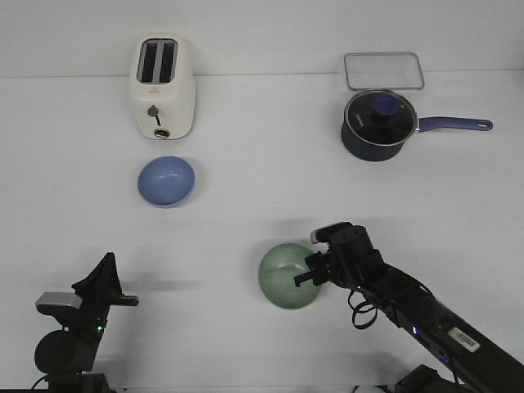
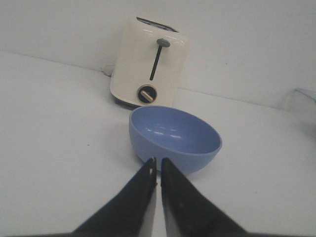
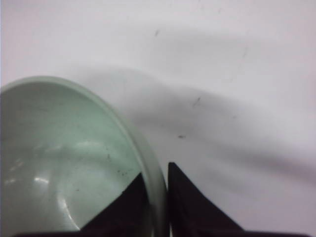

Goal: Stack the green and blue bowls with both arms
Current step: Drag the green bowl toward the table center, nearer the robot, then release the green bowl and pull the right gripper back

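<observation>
Right claw (image 3: 157, 185) pinches green bowl (image 3: 59, 158) rim.

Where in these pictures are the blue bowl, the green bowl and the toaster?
blue bowl (image 1: 166, 180): front view, middle of its inside.
green bowl (image 1: 283, 278): front view, inside, left of the right gripper.
toaster (image 1: 163, 94): front view, on its cream front face above the lever.

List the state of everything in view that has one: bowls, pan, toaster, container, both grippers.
green bowl: upright, empty, rim pinched by the right gripper
blue bowl: upright, empty, free on the table
saucepan: glass lid on
toaster: slots empty, lever up
clear container: lid on, looks empty
right gripper: jaws shut on the green bowl's rim
left gripper: jaws shut, holding nothing, short of the blue bowl
</observation>
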`<state>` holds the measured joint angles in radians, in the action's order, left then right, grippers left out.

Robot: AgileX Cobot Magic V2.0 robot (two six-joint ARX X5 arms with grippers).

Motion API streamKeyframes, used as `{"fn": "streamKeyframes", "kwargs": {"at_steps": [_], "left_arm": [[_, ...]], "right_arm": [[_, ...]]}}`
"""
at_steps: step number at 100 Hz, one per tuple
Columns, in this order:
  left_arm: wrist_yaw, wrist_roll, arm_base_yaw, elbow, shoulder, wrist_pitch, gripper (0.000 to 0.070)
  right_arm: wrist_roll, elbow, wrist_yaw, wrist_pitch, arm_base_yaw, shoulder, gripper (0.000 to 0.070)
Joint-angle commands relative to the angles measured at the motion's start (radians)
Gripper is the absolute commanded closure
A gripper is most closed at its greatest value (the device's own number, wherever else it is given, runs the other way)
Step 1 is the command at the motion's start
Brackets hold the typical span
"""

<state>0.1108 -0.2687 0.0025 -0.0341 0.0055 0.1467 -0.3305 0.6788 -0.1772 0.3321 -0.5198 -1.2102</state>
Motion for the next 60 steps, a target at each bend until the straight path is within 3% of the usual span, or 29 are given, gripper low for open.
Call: {"fn": "streamKeyframes", "kwargs": {"at_steps": [1,14,21,42,60], "left_arm": [[0.002,-0.07,0.001,0.02,-0.002,0.012,0.0686],[0.002,-0.154,0.001,0.019,-0.002,0.011,0.0687],[0.002,-0.212,0.001,0.016,-0.002,0.012,0.0688],[0.002,-0.378,0.001,0.002,-0.002,-0.002,0.0688],[0.043,-0.418,0.001,-0.052,0.0,-0.119,0.0688]], "right_arm": [[-0.016,0.006,0.004,-0.016,-0.01,-0.031,0.0683],[-0.015,0.006,-0.014,-0.025,-0.01,-0.051,0.0479],[-0.009,0.007,-0.014,-0.025,-0.01,-0.048,0.0404],[0.015,0.008,-0.01,-0.021,0.059,0.094,0.0397],[0.082,0.007,0.062,0.038,0.182,0.293,0.0398]]}}
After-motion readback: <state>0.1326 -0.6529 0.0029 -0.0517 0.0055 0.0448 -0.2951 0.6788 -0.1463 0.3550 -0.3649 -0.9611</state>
